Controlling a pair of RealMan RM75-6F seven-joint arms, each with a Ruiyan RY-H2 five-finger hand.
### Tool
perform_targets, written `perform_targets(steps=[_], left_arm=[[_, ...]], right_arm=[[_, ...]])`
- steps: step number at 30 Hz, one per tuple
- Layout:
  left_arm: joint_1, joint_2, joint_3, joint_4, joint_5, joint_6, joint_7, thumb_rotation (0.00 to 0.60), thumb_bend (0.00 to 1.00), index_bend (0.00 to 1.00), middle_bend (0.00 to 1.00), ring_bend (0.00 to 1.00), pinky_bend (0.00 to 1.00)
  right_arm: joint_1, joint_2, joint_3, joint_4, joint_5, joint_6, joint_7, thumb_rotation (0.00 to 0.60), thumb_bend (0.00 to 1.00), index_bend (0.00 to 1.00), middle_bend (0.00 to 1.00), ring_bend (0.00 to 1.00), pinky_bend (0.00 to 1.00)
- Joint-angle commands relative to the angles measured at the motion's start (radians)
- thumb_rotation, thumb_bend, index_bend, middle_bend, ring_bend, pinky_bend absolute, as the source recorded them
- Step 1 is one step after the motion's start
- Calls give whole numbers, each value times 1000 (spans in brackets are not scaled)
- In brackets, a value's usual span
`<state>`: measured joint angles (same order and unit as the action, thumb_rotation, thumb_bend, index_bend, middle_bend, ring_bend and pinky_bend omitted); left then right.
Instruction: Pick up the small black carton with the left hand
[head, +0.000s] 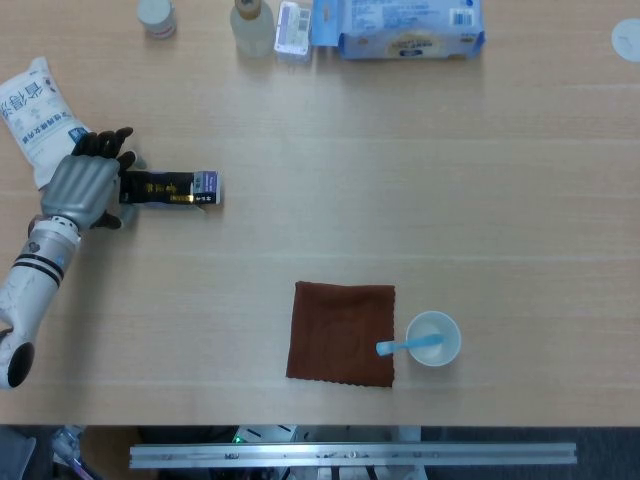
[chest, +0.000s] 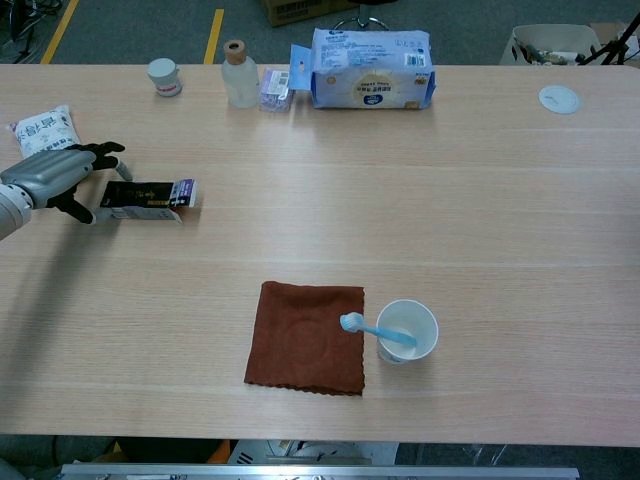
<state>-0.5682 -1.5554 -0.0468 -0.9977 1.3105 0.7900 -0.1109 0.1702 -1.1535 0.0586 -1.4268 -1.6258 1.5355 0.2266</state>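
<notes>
A broad wooden table (head: 420, 180) is seen from above in the head view and from the front in the chest view. At its far edge a large blue-and-white packet (head: 397, 27) is laid flat, with a small printed pack (head: 291, 27), a clear bottle (head: 252, 24) and a small white jar (head: 156, 16) lined up to its left. A white pouch with blue print (head: 30, 110) is placed at the left edge of the table. Near the front edge a brown cloth (head: 342, 333) is spread flat, and just beside it on the right a white cup (head: 434, 339) is stood, with a blue toothbrush (head: 405, 346) leaning in it. The left hand (head: 82, 187) is positioned low at the left side, next to the pouch, with its dark fingers (head: 112, 139) spread apart and curved around the left end of the small black carton (head: 169, 187). The carton is lying flat on the table, lengthwise left to right. Contact between fingers and carton cannot be confirmed from either view; the carton appears not to be gripped. The right hand is not shown in either view.
</notes>
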Motion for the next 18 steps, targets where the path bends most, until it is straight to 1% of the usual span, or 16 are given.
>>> perform_targets(steps=[1,11,18], left_arm=[[1,-1,0,1,0,2,0,600,350,261,0,0,0],[10,2,-3,-5,11,35,5,600,358,359,0,0,0],[15,13,2,-17,26,65,41,600,358,382,0,0,0]], right_arm=[[1,-1,0,1,1,-2,-1,600,191,104,121,88,183],[2,-4,1,3,2,-3,1,600,191,104,121,89,183],[2,-4,1,3,1,0,4,600,191,104,121,89,183]])
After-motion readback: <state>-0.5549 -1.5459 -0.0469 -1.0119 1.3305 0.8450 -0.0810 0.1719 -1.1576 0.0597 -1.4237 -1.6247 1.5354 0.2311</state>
